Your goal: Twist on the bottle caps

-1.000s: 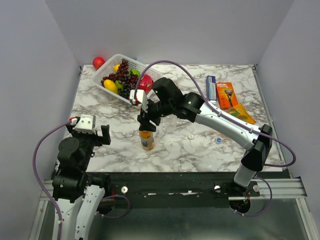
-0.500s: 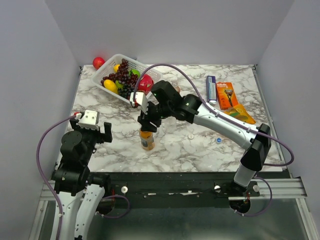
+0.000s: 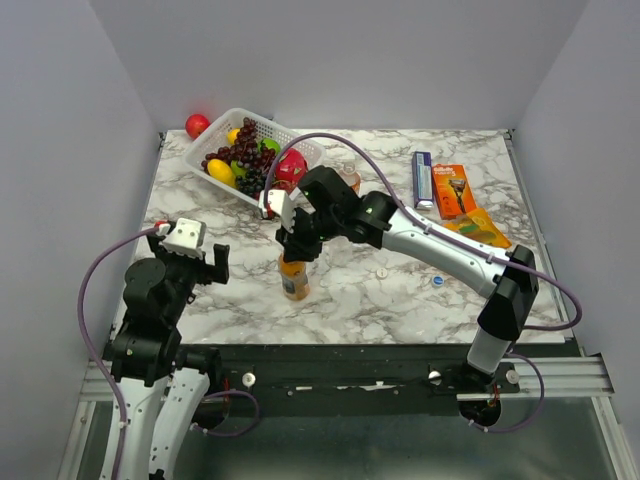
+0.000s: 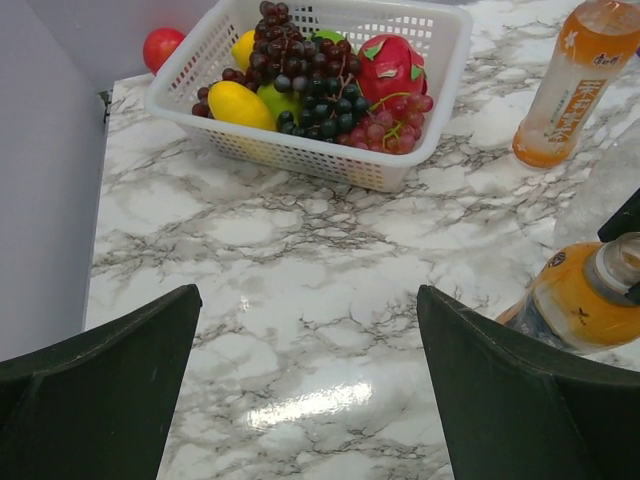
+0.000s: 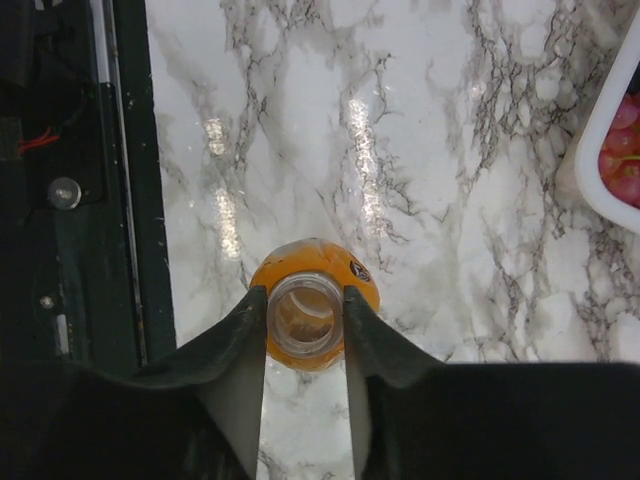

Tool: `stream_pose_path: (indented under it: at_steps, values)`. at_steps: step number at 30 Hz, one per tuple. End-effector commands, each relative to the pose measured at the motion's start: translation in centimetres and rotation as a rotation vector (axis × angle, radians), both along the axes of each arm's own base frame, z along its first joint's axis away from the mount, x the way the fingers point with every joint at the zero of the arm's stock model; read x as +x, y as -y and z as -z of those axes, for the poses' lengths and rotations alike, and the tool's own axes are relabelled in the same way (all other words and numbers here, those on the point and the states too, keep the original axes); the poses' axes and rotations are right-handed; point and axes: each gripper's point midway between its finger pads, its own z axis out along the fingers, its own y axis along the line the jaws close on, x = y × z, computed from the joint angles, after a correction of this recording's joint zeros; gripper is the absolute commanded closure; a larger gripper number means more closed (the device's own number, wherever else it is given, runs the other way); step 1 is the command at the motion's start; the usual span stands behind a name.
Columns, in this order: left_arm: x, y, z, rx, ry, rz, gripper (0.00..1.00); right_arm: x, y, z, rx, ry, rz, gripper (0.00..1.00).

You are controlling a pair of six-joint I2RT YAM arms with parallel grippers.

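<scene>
Right gripper point(image 5: 303, 300) point(image 3: 297, 250) is pointing down at a slant, its 2 black fingers point(image 5: 240, 340) pressed against opposite sides of the bare neck of a small plastic bottle of orange drink point(image 5: 312, 256) point(image 3: 294, 282) point(image 4: 575, 300): clamped on it. The bottle stands upright on the white marble table point(image 3: 400, 300) directly under the gripper, mouth open, no cap on it.

- 1 tiny white round plastic cap point(image 3: 381, 271) lies flat on the table to the gripper's right in the top view, well apart from it.
- 1 tiny blue round plastic cap point(image 3: 437, 281) lies further right, near the white one, not touching it.
- A second orange-drink bottle with an orange label point(image 4: 575, 80) stands behind the gripper, toward the back of the table.
- A clear colourless plastic bottle point(image 4: 605, 190) stands just beside the held bottle; can't tell if they touch.
- White plastic mesh basket of fruit point(image 4: 440, 60) point(image 3: 215, 140) sits behind and to the left of the gripper.

Left gripper point(image 4: 308, 300) point(image 3: 205, 265) is left of the right one, above the table, fingers wide apart, holding nothing.
</scene>
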Motion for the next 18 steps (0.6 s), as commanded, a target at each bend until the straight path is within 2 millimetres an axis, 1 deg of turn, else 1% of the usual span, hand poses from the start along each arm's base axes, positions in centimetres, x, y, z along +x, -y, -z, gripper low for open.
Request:
stream_pose_path:
  at_steps: [1, 3, 4, 5, 6, 7, 8, 10, 11, 12, 13, 14, 16, 17, 18]
  values:
    - [0.3, 2.3, 1.0, 0.006, -0.008, 0.138, 0.01, -0.1, 0.2, 1.1, -0.03, -0.003, 0.015, 0.83]
    - [0.1, 3.6, 2.0, 0.006, -0.024, 0.221, 0.01, 0.1, 0.4, 0.1, -0.019, 0.016, 0.028, 0.96]
    - [0.0, 4.2, 2.4, 0.018, -0.027, 0.265, 0.01, 0.4, 0.4, -0.6, -0.013, 0.032, 0.035, 0.99]
    - [-0.6, 5.8, 2.8, 0.006, -0.023, 0.364, 0.01, 0.4, 0.8, -0.9, -0.029, 0.04, 0.038, 0.99]
    - [-1.0, 6.4, 3.0, 0.017, -0.029, 0.414, 0.01, 0.4, 0.9, -1.4, -0.034, 0.047, 0.037, 0.99]
    - [-1.4, 7.3, 3.0, 0.033, -0.017, 0.486, 0.01, 0.7, 0.7, -3.1, -0.01, 0.067, 0.033, 0.99]
    - [-1.9, 8.3, 3.4, 0.034, -0.003, 0.562, 0.01, 0.4, 1.2, -3.3, -0.025, 0.054, 0.019, 0.99]
    - [-2.4, 9.4, 4.0, 0.038, 0.014, 0.646, 0.01, 0.5, 1.2, -4.5, -0.015, 0.05, 0.023, 0.99]
    - [-2.6, 9.8, 4.9, 0.069, 0.025, 0.696, 0.01, 0.5, 1.3, -5.6, -0.001, 0.04, 0.028, 0.99]
    - [-3.3, 10.6, 5.2, 0.062, 0.031, 0.765, 0.01, 0.4, 1.3, -6.1, 0.004, 0.033, 0.033, 0.99]
    - [-3.4, 10.9, 5.4, 0.059, 0.032, 0.788, 0.01, 0.5, 1.3, -6.4, 0.007, 0.028, 0.039, 0.99]
    - [-3.4, 11.2, 5.9, 0.048, 0.032, 0.806, 0.01, 0.5, 1.4, -7.6, 0.028, 0.009, 0.047, 0.99]
    - [-3.7, 11.9, 6.0, 0.018, 0.036, 0.852, 0.01, 0.3, 1.3, -8.7, 0.046, -0.008, 0.055, 0.99]
    - [-3.4, 12.2, 6.3, 0.008, 0.047, 0.867, 0.01, 0.1, 1.5, -8.9, 0.043, -0.025, 0.068, 0.99]
    - [-3.4, 12.4, 6.4, -0.02, 0.036, 0.87, 0.01, 0.2, 1.5, -9.8, 0.058, -0.019, 0.073, 0.99]
